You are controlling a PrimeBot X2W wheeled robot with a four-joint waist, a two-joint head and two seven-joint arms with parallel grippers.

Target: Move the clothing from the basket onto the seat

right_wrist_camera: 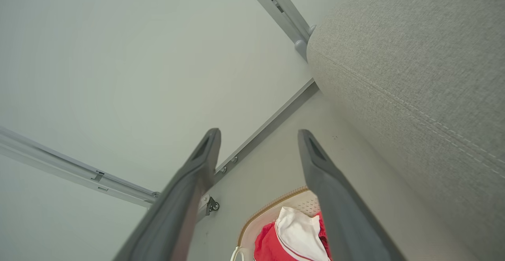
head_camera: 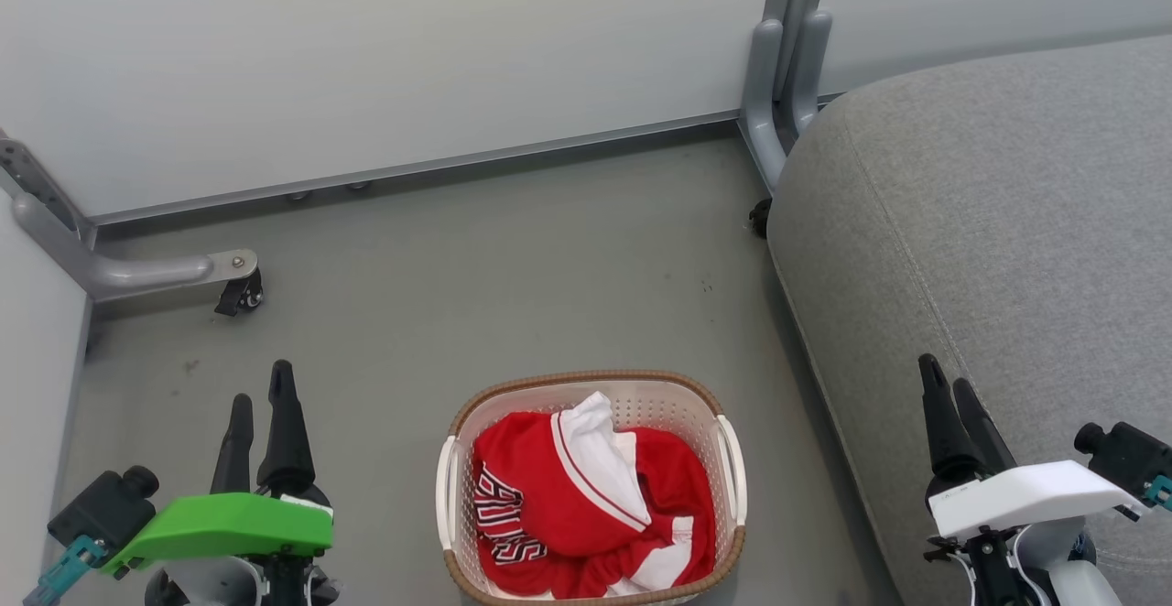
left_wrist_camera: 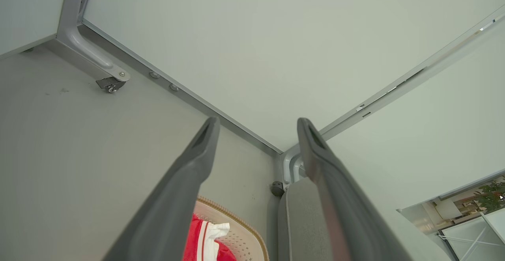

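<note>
Clothing (head_camera: 549, 496) heaped in basket (head_camera: 586, 375) on grey floor (head_camera: 513, 267) — seat (head_camera: 1007, 221) just beside it, pale wall panels (head_camera: 366, 57) behind. Left gripper (head_camera: 263, 386), right gripper (head_camera: 946, 375) — jaws parted, empty.

Before us the basket (head_camera: 586, 375) sits on the floor (head_camera: 476, 276), between our two tools: the left tool (head_camera: 261, 384) is well to its left and the right tool (head_camera: 945, 374) to its right. The clothing (head_camera: 586, 505) lies heaped in the basket. The seat (head_camera: 1007, 221) stands to the basket's right, near it but apart, with our right tool by its left edge. Behind the basket, well apart, runs the wall panel (head_camera: 366, 57). A castor foot (head_camera: 240, 293) stands on the floor at the far left, beside that panel.
</note>
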